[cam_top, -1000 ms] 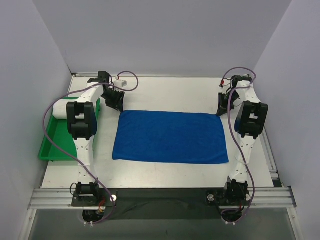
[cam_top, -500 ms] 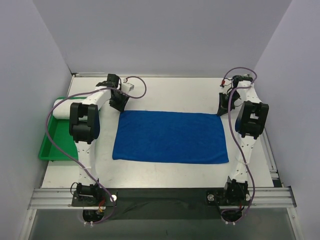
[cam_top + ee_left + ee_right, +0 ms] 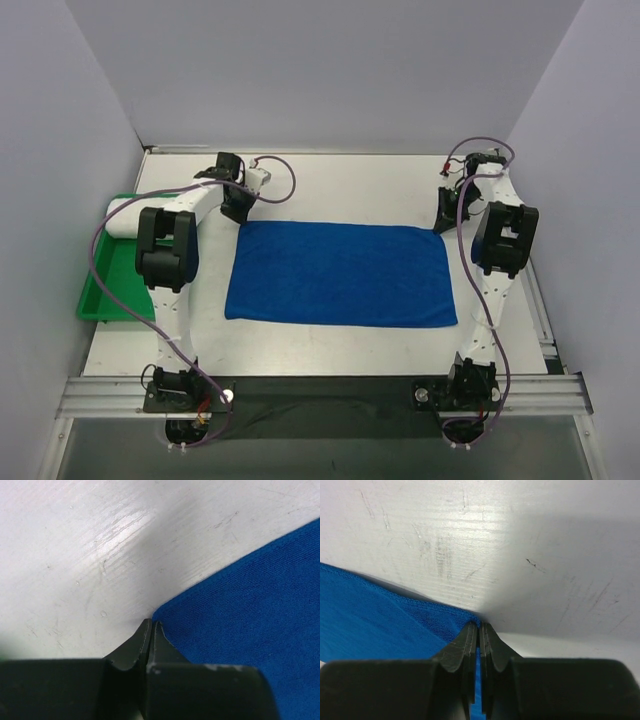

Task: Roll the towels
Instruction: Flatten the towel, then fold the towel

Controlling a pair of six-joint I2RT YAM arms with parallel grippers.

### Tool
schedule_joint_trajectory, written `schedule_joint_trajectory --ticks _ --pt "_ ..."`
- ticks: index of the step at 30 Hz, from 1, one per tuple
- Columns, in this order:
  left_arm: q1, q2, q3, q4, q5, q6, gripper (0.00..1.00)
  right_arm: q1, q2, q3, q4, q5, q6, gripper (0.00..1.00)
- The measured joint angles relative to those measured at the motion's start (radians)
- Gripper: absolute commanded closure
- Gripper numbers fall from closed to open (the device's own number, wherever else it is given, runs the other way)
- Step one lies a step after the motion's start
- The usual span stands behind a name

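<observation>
A blue towel (image 3: 340,273) lies flat and spread out in the middle of the table. My left gripper (image 3: 240,212) is down at its far left corner. In the left wrist view that gripper (image 3: 151,624) is shut, its tips meeting right at the corner of the blue towel (image 3: 250,605); little cloth shows between them. My right gripper (image 3: 441,222) is at the far right corner. In the right wrist view this gripper (image 3: 480,626) is shut on the blue towel (image 3: 375,615), with blue cloth showing between the fingers.
A green tray (image 3: 110,285) sits at the left edge of the table. A rolled white towel (image 3: 125,215) lies at its far end. Grey walls close in the table on the left, right and back.
My left gripper stayed at the towel's far left corner and closed there. The right gripper and the towel stayed still.
</observation>
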Motion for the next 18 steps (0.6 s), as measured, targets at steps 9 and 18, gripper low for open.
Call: schedule_joint_trajectory --ticks 9,18 --pt "0.037 0.039 0.08 -0.063 0.048 -0.021 1.0 0.0 0.0 0.021 0.01 0.005 -0.008 1.0" --pt "0.103 0.061 0.188 -0.132 0.179 -0.027 1.0 0.001 -0.006 0.122 0.024 0.005 -0.018 1.0"
